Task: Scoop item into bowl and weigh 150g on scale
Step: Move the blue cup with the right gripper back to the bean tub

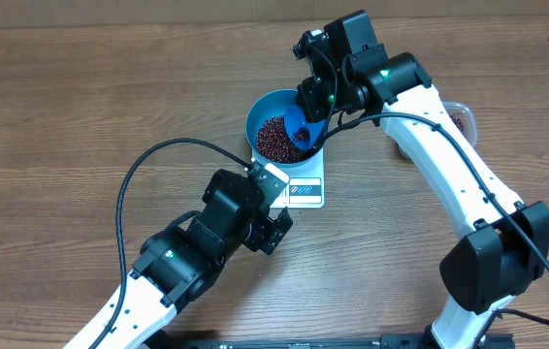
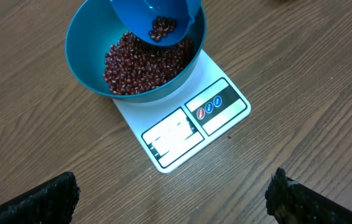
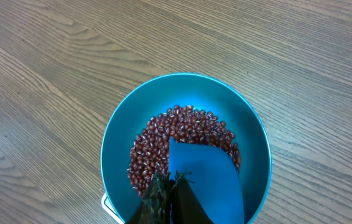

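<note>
Overhead camera, editor asks: what crowds the blue bowl [image 1: 257,118]?

Photographer: The bowl sits on the white scale [image 1: 306,190] at mid-table and covers the scale's far part. The display end shows toward the robot's base. Red-brown beans [image 1: 273,142] lie heaped inside. The right gripper [image 3: 168,199] hangs over the bowl's right side, clamped tight on a small blue scoop [image 1: 303,130]. The scoop tilts into the bowl with a few beans in it.

Editor: And the other arm?

Photographer: The left gripper [image 2: 170,208] hovers just in front of the scale, jaws spread wide and empty. One fingertip sits at each lower corner of the left wrist view. Its black cable [image 1: 158,155] loops over the wood to the left.

Editor: Anything else on the table [image 1: 80,87]?

Photographer: A clear tub [image 1: 462,116] sits to the right, mostly hidden behind the right arm's white link. Something dark red shows in it.

Editor: Room to move?

Photographer: Bare wood lies open to the left of the bowl and beyond it. On the right, the right arm spans the way to the tub. The left arm takes up the near side. In the right wrist view the scoop covers the near part of the beans, and the frame's bottom edge cuts the bowl's rim.
</note>
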